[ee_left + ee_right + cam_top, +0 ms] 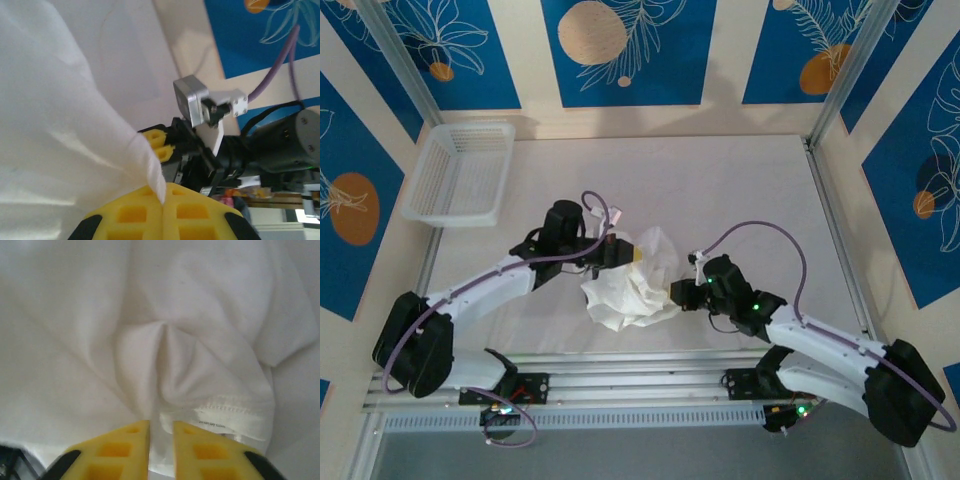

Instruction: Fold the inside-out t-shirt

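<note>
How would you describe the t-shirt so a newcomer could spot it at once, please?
On the table, near the front edge, between the left arm and right arm, lies the t-shirt, a crumpled white heap. It is soft and wrinkled, unlike the rigid mesh basket at far left.

The inside-out t-shirt [632, 285] is plain, white and thin. It sits bunched in a crumpled heap around the middle of the surface [720, 180], a little toward the near edge. It is not spread flat: deep creases and rounded folds run all through it, and its far part rises in a loose peak (sleeves and neck cannot be told apart). On its left side a thin ridge of cloth is pinched tight between the yellow pads [190, 215] of the left hand [164, 200]. On its right side a fold runs down into the narrow gap of the right hand [161, 432], just beside a stitched hem [227, 412] with faint small print.
</note>
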